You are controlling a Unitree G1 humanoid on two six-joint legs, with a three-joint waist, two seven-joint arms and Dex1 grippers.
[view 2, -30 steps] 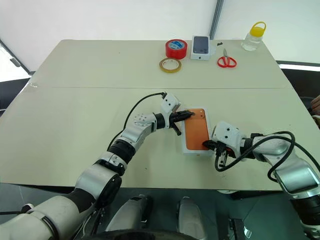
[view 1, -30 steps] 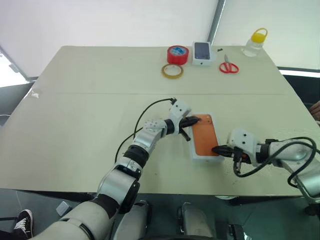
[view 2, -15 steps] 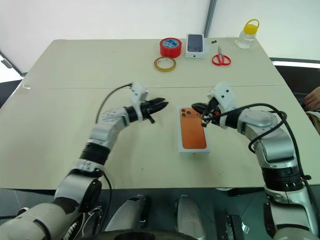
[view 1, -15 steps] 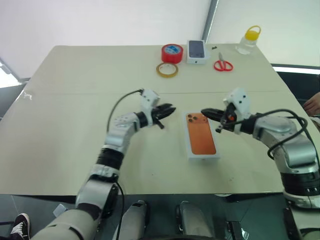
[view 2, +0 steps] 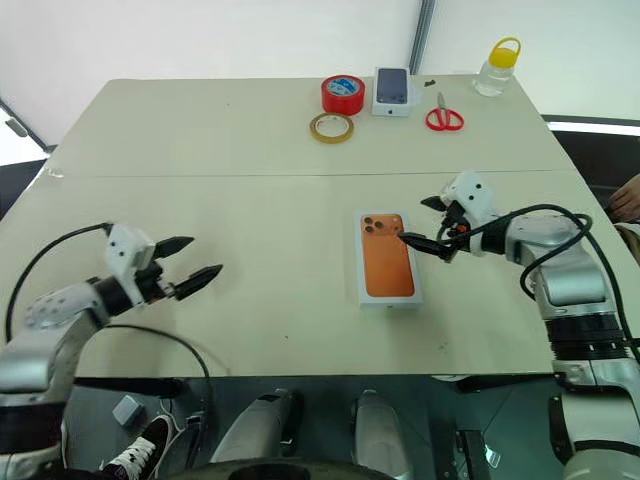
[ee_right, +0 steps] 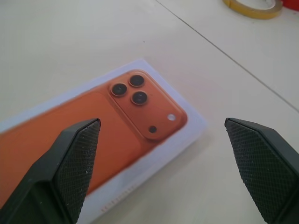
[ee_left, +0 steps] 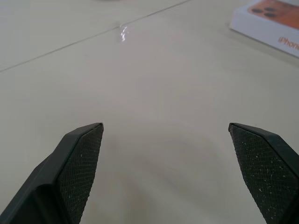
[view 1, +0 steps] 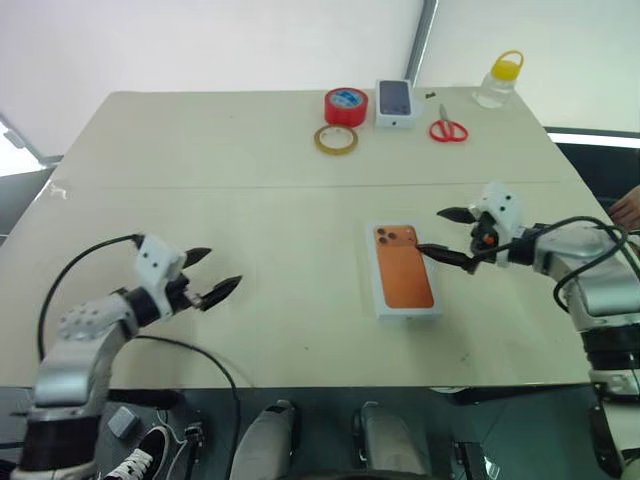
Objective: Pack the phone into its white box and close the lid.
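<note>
Left gripper over table's near left edge, fingers spread wide, holding nothing. White box flat on table right of centre, toward near edge, long side running near-to-far; orange phone picture on its top face, camera cluster at far end; whether this face is the lid, cannot tell. Right gripper just right of box's far end, fingers spread wide, empty, lower finger reaching over box edge. Far edge: yellow tape ring, red tape roll, small white box, red scissors, yellow-capped bottle.
</note>
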